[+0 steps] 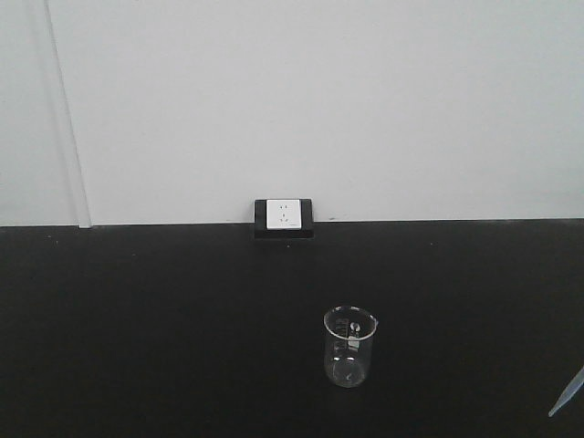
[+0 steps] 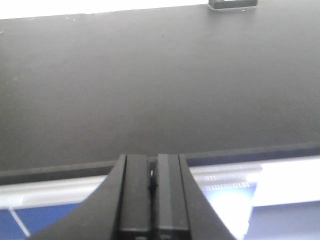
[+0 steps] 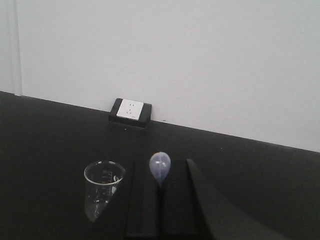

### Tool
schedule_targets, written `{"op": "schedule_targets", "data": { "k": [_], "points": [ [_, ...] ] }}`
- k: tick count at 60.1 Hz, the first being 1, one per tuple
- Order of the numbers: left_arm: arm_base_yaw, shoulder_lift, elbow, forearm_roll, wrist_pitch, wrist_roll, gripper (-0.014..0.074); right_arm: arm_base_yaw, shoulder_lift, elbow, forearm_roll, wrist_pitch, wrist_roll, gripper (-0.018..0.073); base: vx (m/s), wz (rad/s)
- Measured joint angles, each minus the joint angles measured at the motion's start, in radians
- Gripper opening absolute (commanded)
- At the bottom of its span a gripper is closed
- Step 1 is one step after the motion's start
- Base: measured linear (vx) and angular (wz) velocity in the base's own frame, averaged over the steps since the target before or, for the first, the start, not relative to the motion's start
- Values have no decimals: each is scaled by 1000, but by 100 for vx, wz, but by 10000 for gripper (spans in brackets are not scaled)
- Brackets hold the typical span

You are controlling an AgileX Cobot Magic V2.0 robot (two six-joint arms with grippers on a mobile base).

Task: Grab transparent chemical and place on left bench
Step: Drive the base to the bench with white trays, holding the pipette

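My left gripper (image 2: 152,162) is clenched. Its two dark fingers (image 2: 137,195) lie flat against each other, with only a very thin line between them. The tips are just before the front edge of the black worktop (image 2: 150,75). Far ahead of these fingers and to their right, at the back edge of the worktop, is the socket (image 2: 232,3); from this wrist I see only a part of its dark base.

Further to the right stands the beaker (image 1: 349,347). It is upright on the worktop, clear, with white marks printed on its side. In the front view it is in front of the socket and a little to the right of it, well apart from the white wall (image 1: 319,100). From my right wrist, the beaker is just to the left of my right fingers (image 3: 145,205). The glass does not touch the left one.

My right gripper (image 3: 161,186) is grasping the pipette (image 3: 160,167). The two fingers press it from both sides, and its round, pale bluish bulb stands up between the fingertips. In the front view the thin tip of the pipette shows at the lower right corner, tilted, well to the right of the beaker. I cannot tell whether the tip touches the worktop.
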Motion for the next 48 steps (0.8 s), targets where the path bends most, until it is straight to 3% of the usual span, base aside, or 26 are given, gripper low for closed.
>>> {"op": "schedule_targets", "data": {
  "k": [25,48],
  "points": [
    [0,0,0,0,0,0,-3,0,0,1,0,0,0,0,-30,4],
    [0,0,0,0,0,0,-3,0,0,1,0,0,0,0,-35,27]
  ]
}}
